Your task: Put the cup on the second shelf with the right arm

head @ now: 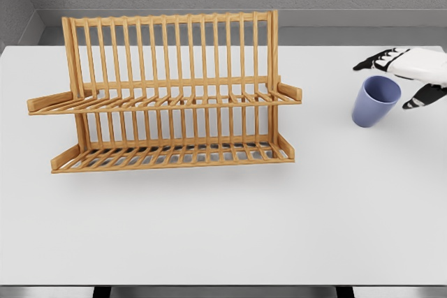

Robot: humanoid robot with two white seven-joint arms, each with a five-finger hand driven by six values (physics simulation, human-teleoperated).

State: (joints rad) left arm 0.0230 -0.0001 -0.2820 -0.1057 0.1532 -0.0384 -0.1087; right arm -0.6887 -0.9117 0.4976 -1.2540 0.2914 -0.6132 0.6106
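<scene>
A blue-violet cup (374,101) stands on the white table (223,228) at the right, tilted slightly with its mouth up and toward the right. My right hand (405,78) comes in from the right edge, right next to the cup's rim. Its black-tipped fingers (370,61) are spread around the rim, one set behind and one in front, without closing on it. A wooden two-tier dish rack (167,95) stands left of centre, with an upper slatted shelf (167,101) and a lower shelf (174,155). Nothing lies on either shelf.
A grey wall runs along the back of the table. The table's front edge is near the bottom of the view. About a hand's width of bare table separates the rack's right end from the cup.
</scene>
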